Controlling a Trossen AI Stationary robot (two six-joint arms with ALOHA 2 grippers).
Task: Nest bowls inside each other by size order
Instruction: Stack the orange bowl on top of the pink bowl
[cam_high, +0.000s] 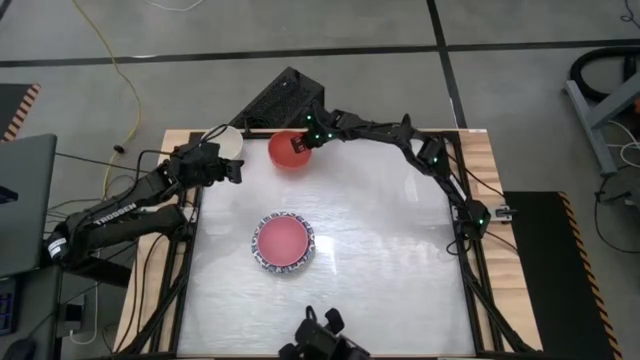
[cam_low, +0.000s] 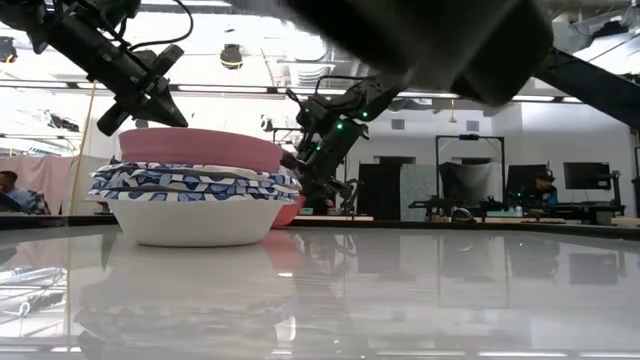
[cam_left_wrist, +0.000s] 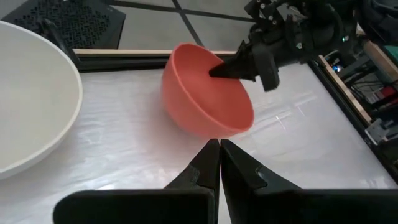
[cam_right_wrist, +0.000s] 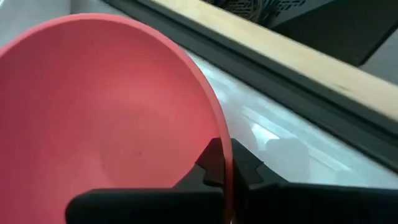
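A stack of bowls (cam_high: 283, 243) stands mid-table: a white bowl (cam_low: 195, 222) at the bottom, blue-and-white patterned ones (cam_low: 190, 182) above it, and a pink bowl (cam_low: 200, 148) on top. A red bowl (cam_high: 288, 152) is near the far edge, tilted, with my right gripper (cam_high: 302, 142) shut on its rim. A cream-white bowl (cam_high: 226, 139) rests on its base at the far left. My left gripper (cam_high: 237, 172) is shut and empty just beside it, pointing toward the red bowl (cam_left_wrist: 208, 93). My right gripper pinches the red bowl's rim (cam_right_wrist: 225, 146), with one finger inside the bowl and one outside. The fingers come slanting down from the table's right side (cam_left_wrist: 239, 67). The bowl is tilted, its opening turned up toward that arm. I cannot tell whether its underside touches the table.
A black perforated box (cam_high: 280, 100) stands beyond the far edge behind the red bowl. The table (cam_high: 400, 260) has a raised dark frame around it. In the low view, people sit at desks in the room behind (cam_low: 545, 190).
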